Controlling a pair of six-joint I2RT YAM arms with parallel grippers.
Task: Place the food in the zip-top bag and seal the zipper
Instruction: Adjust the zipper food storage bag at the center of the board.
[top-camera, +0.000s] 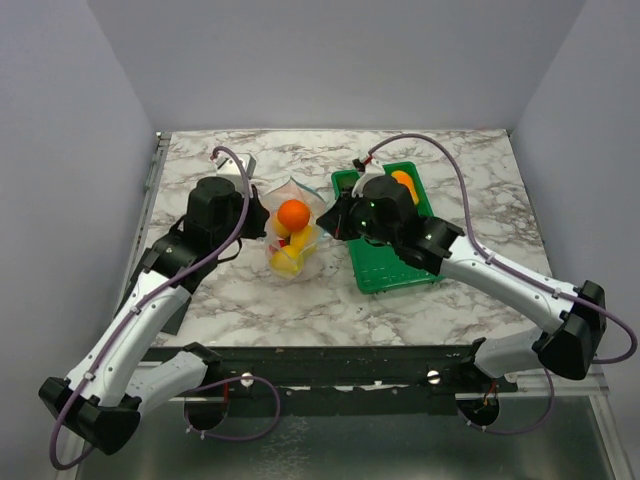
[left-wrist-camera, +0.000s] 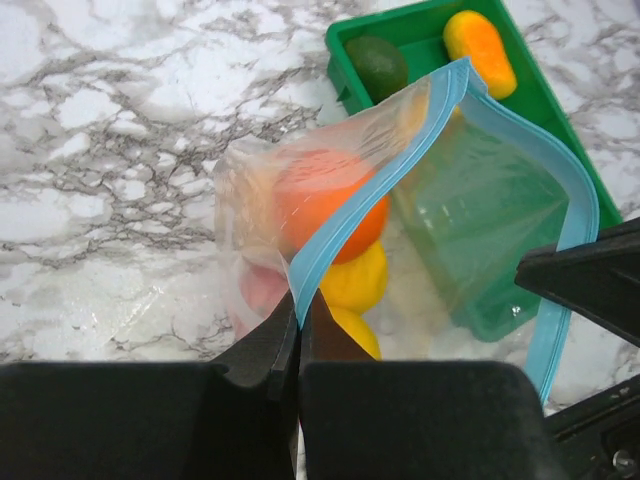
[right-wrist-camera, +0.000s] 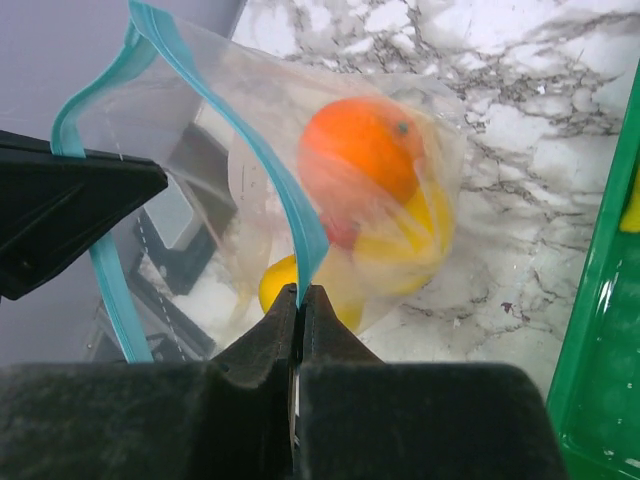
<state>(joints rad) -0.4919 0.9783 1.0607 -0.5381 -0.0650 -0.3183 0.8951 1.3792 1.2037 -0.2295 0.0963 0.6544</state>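
The clear zip-top bag (top-camera: 290, 240) stands between my grippers, its mouth held open. Inside are an orange (top-camera: 292, 213), yellow lemons (top-camera: 287, 262) and a red piece. My left gripper (left-wrist-camera: 298, 300) is shut on the light blue zipper (left-wrist-camera: 400, 170) at one end of the mouth. My right gripper (right-wrist-camera: 300, 292) is shut on the zipper (right-wrist-camera: 250, 150) at the other end. The orange (right-wrist-camera: 360, 150) and a lemon (right-wrist-camera: 280, 285) show through the plastic. A dark green piece (left-wrist-camera: 378, 65) and an orange-yellow piece (left-wrist-camera: 480, 50) lie in the green tray (left-wrist-camera: 560, 130).
The green tray (top-camera: 395, 272) sits right of the bag, under the right arm. A small white and grey camera sits on my left gripper. Grey walls bound the marble table (top-camera: 300, 310) on three sides.
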